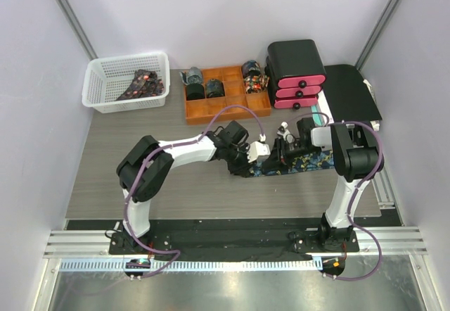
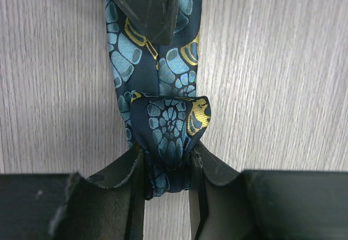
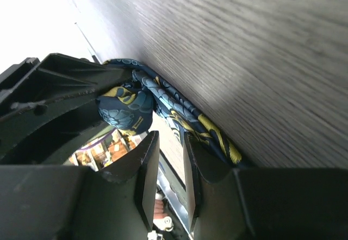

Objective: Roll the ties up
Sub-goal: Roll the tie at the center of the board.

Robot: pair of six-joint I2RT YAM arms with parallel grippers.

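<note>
A navy tie [image 1: 309, 162] with teal and gold pattern lies flat across the table between my arms. My left gripper [image 1: 256, 153] is shut on its folded-over end [image 2: 171, 120]; the fabric is pinched between the left gripper's [image 2: 166, 161] pads. The tie runs on away from them. My right gripper [image 1: 285, 142] is just beyond it, above the tie. In the right wrist view the right gripper [image 3: 166, 142] has a narrow gap and nothing between its fingers. The tie [image 3: 182, 109] runs past the outer side of one finger. One right finger [image 2: 152, 6] lies over the tie.
A white basket [image 1: 98, 89] at the back left holds loose ties [image 1: 144, 84]. An orange divided tray [image 1: 225, 103] holds several rolled ties [image 1: 214, 89]. A black and pink drawer unit [image 1: 295, 72] and a black board [image 1: 351, 93] stand at the back right.
</note>
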